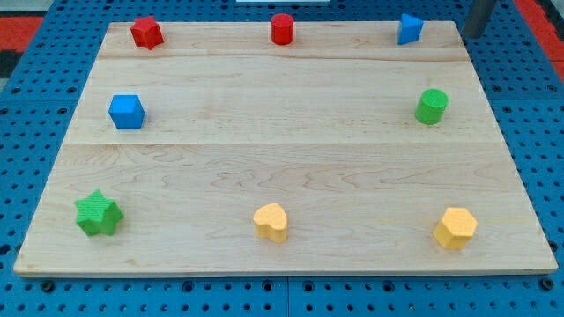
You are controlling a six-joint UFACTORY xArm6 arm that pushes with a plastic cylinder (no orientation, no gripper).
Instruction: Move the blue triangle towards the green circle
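Board (282,150) top edge: blue triangle (409,28), my tip (473,35) right.

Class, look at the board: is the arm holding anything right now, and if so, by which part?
Nothing is held. My tip sits off the board at the view's top right, apart from the blue triangle and the green circle.

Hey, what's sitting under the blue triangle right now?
Only the wooden board; the blue triangle rests on it near the top edge. The patch beneath it is covered. My tip is apart, to the view's right.
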